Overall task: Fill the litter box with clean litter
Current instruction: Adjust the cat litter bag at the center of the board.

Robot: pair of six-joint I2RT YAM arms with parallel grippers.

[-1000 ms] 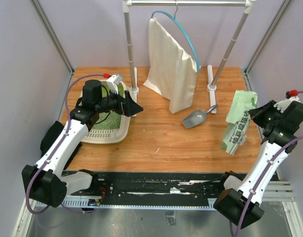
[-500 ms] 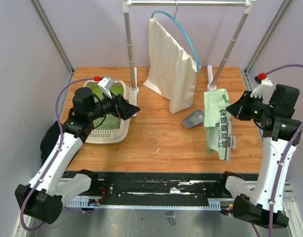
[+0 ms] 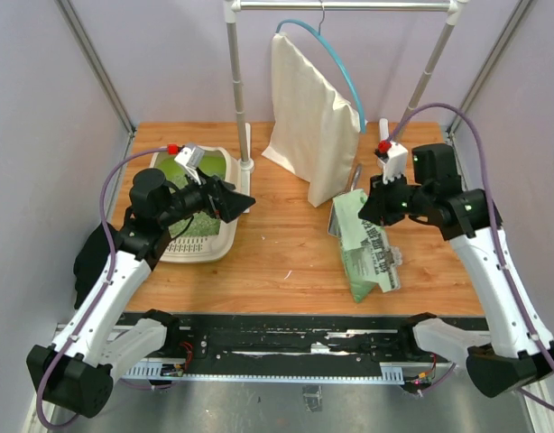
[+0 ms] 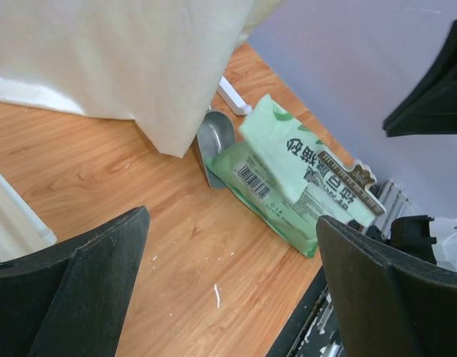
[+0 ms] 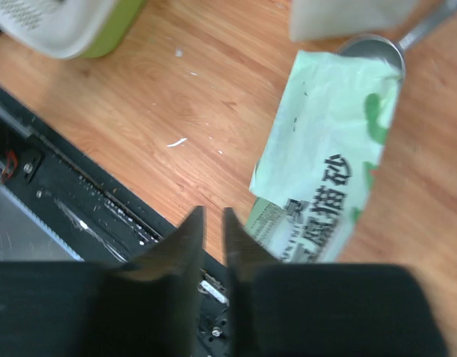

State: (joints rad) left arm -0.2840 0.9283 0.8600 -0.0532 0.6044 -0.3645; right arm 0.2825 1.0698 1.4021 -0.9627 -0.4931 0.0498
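Observation:
The litter box point(image 3: 201, 255), beige with a lime-green inside, sits at the table's left and shows as a corner point(image 5: 57, 41) in the right wrist view. Speckled clean litter point(image 3: 194, 224) lies in it. My left gripper point(image 3: 241, 200) point(image 4: 232, 223) hovers over the box's right rim, open and empty, pointing toward the table's middle. My right gripper point(image 3: 365, 209) point(image 5: 213, 216) is slightly open above the green bag point(image 3: 367, 248) point(image 4: 288, 186) point(image 5: 325, 141), which lies on the table near the centre. The bag partly covers the grey metal scoop point(image 4: 213, 137) point(image 5: 377, 48).
A white cloth bag point(image 3: 313, 126) hangs from a blue hanger on the rack; its posts point(image 3: 236, 90) stand at the back. A black rail point(image 3: 286, 338) runs along the near edge. Small white crumbs point(image 4: 216, 295) dot the wood.
My right arm has swung left from the table's right edge, carrying the green bag to the centre and over the scoop. The left arm has straightened a little above the box.

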